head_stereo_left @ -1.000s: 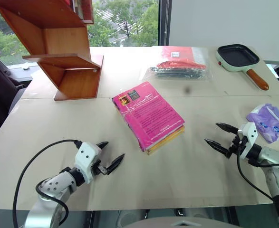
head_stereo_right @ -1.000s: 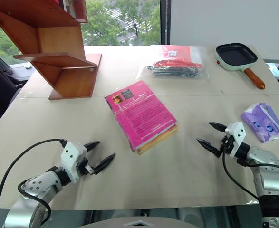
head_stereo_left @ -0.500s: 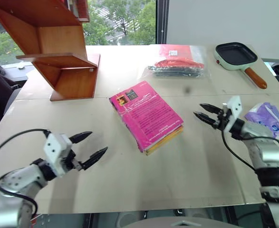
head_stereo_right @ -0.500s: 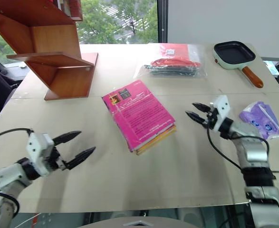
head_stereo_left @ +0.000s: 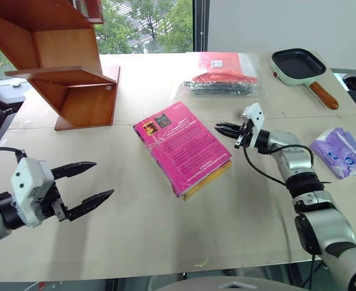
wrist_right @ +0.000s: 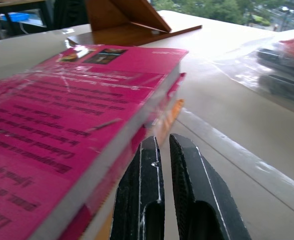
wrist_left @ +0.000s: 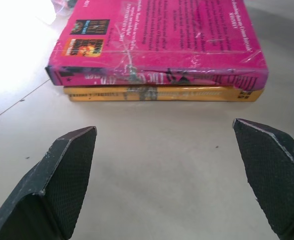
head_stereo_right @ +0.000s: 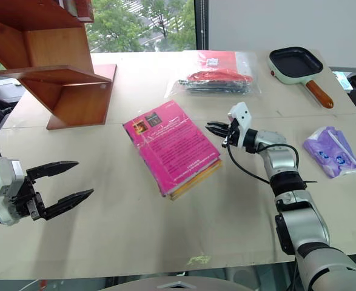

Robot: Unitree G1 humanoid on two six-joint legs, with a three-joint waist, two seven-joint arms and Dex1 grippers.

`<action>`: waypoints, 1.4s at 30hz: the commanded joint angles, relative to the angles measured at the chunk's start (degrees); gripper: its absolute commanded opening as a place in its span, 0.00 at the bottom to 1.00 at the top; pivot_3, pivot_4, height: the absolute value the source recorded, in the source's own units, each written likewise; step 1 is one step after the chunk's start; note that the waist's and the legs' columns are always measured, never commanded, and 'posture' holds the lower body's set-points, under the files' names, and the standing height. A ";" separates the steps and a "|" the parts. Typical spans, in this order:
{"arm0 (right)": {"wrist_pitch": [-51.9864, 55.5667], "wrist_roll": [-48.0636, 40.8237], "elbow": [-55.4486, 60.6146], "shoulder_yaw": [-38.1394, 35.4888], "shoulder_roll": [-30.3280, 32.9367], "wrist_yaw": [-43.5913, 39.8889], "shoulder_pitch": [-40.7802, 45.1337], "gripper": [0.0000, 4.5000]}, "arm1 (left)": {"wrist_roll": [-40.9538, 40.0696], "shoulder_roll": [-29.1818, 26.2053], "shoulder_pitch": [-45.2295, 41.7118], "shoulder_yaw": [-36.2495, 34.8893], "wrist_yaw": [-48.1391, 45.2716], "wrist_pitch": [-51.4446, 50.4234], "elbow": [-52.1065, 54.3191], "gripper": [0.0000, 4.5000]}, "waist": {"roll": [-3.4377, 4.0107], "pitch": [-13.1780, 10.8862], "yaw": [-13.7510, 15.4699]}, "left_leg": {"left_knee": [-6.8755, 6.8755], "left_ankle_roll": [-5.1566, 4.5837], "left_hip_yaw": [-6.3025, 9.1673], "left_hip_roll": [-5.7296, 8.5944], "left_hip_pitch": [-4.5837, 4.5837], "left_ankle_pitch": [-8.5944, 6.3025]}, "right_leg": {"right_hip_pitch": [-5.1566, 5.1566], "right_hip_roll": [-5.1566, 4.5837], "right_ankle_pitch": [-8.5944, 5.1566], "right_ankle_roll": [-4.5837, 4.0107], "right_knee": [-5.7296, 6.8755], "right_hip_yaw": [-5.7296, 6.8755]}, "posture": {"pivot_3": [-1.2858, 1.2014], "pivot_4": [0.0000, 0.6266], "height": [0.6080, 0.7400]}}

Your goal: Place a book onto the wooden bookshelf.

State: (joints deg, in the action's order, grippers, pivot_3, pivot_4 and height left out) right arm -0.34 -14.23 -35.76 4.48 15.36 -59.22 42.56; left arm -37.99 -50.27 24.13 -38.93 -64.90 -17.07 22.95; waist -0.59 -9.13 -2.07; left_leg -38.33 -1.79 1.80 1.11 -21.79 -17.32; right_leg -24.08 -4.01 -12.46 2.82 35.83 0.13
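Observation:
The pink book [head_stereo_left: 182, 145] lies flat mid-table on top of a yellow-orange book [head_stereo_left: 213, 176]. My right gripper [head_stereo_left: 225, 131] is shut and empty, its tips just off the pink book's right edge, pointing level at it; in the right wrist view the fingers [wrist_right: 157, 200] sit pressed together beside the book [wrist_right: 76, 100]. My left gripper [head_stereo_left: 90, 180] hangs open above the table's near left, well apart from the books. Its wide-spread fingers [wrist_left: 61, 175] face the pink book's spine [wrist_left: 157, 75]. The wooden bookshelf [head_stereo_left: 62, 66] stands at the far left.
A clear bag with red and dark items [head_stereo_left: 223, 79] lies behind the books. A black frying pan with a brown handle [head_stereo_left: 302, 70] sits at the far right, and a purple packet [head_stereo_left: 341, 151] at the right edge. Bare tabletop spans the near side.
My right gripper has shut and swung left and forward from the near right up to the book's right edge. My left gripper, still open, has risen and drifted left.

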 commanded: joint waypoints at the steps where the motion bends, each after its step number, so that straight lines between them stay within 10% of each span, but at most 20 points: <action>1: -0.66 0.50 3.47 1.53 -1.05 -1.69 0.89 0.04 | -0.84 0.39 0.21 -1.72 0.30 -0.50 2.50 1.00 | 0.02 -0.01 -0.12 | 0.00 0.01 0.02 0.00 0.00 0.00 | 0.00 0.00 0.00 0.00 0.02 0.01 | 0.52 0.24 1.00; 14: -0.34 1.29 8.06 3.68 -2.92 -2.25 -1.22 0.04 | -1.07 2.11 -1.46 0.03 0.91 -1.85 2.13 1.00 | 0.03 -0.01 -0.18 | 0.00 0.08 0.12 0.04 0.01 0.04 | 0.00 0.00 0.01 -0.01 0.07 0.06 | 0.52 0.24 1.00; 22: 4.76 -3.62 21.88 -2.82 7.09 -2.27 -10.30 0.04 | -11.65 11.64 -2.20 3.12 15.95 -16.94 2.57 1.00 | 0.02 -0.02 1.21 | -0.03 0.07 0.20 0.09 -0.07 0.03 | 0.01 -0.10 0.01 0.00 0.01 0.04 | 0.52 0.24 1.00; 32: 27.51 -24.06 53.28 -14.72 23.53 -3.74 -28.39 0.99 | -28.07 21.89 -7.86 11.06 25.69 -32.04 -5.50 1.00 | 0.05 0.03 1.48 | -0.07 -0.15 0.31 0.01 0.16 -0.07 | 0.27 -0.01 0.06 -0.08 0.12 -0.01 | 0.52 0.24 1.00; 42: 30.52 -29.94 65.79 -20.66 26.66 1.31 -35.39 1.00 | -37.63 24.39 -28.30 13.24 29.83 -44.95 -29.94 1.00 | -0.03 0.15 2.90 | -0.49 -0.12 0.42 0.12 0.26 0.00 | 0.54 0.32 0.07 -0.07 0.28 0.30 | 0.52 0.24 1.00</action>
State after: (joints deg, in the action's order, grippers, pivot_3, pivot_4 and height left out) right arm 30.95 -42.85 27.30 -14.39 41.66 -58.51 7.35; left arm -74.67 -26.01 -3.30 -26.07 -35.71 -60.77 -4.01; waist -0.63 -8.98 0.83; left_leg -38.87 -1.91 2.24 1.24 -21.53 -17.31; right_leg -23.53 -3.67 -12.39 2.75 36.16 0.45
